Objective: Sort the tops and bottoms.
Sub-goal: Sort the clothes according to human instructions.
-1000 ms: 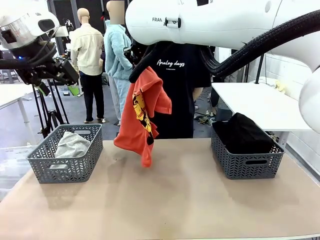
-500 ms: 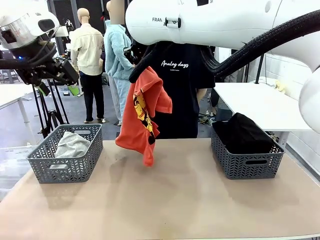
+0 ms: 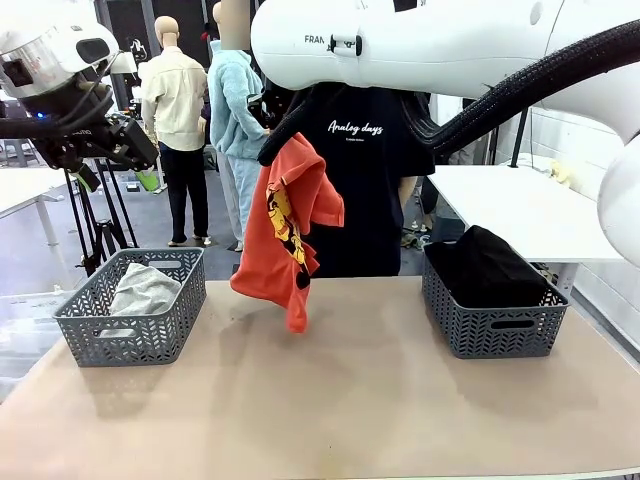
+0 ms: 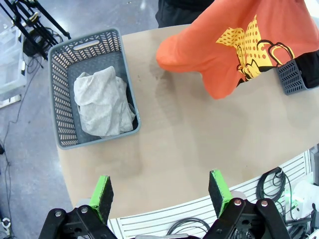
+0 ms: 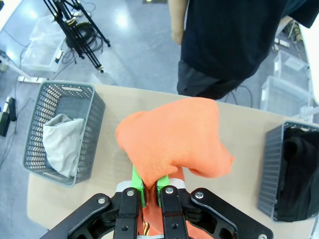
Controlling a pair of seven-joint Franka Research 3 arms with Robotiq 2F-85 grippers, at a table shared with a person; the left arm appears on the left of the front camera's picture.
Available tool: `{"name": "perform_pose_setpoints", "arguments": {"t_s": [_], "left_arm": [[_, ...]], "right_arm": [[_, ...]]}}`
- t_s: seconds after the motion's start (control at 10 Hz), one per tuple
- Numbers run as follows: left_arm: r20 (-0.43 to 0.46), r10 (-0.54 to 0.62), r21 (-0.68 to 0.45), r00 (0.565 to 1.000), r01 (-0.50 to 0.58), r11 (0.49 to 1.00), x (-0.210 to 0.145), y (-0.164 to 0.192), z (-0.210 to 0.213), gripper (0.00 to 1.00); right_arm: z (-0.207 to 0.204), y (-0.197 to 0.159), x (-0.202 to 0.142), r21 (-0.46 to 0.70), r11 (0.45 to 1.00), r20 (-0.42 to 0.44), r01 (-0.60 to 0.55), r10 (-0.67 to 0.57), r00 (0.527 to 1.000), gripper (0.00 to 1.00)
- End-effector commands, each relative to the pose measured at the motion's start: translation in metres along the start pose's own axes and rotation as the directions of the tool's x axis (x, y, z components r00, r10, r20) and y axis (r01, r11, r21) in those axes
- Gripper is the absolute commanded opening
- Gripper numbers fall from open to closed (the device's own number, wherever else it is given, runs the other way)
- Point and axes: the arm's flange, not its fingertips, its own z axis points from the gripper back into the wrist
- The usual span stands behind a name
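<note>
Front view: the left gripper (image 4: 160,194) hangs with jaws apart above the near-left table edge. The grey top (image 3: 144,288) lies in the left basket (image 3: 131,330). The right gripper (image 5: 149,190) clamps the orange-red top (image 3: 288,228) above mid-table. The black bottoms (image 3: 484,265) fill the right basket (image 3: 495,325).

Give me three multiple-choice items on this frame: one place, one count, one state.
1. Where is the light grey top?
A. In the left basket
B. In the right basket
C. On the bare table

2. How many baskets stand on the table?
A. One
B. Two
C. Three

3. What is the right claw doing?
A. Open above the table
B. Shut on a black garment
C. Shut on the orange-red top

Key: 1 A, the light grey top lies in the left basket. 2 B, that one plus the right basket holding black cloth. 3 C, the right claw pinches the orange-red top, which hangs above the table.
</note>
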Motion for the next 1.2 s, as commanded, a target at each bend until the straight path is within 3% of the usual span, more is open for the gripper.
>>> {"name": "perform_pose_setpoints", "arguments": {"t_s": [0.0,1.1], "left_arm": [[0.000,-0.014,-0.012,1.000,0.014,1.000,0.0002,0.0025,0.0006,1.00],[0.000,-0.014,-0.012,1.000,0.014,1.000,0.0002,0.0025,0.0006,1.00]], "right_arm": [[0.0038,-0.0004,0.0001,-0.002,1.000,0.000,0.001,-0.001,1.000,0.00],[0.0038,-0.0004,0.0001,-0.002,1.000,0.000,0.001,-0.001,1.000,0.00]]}}
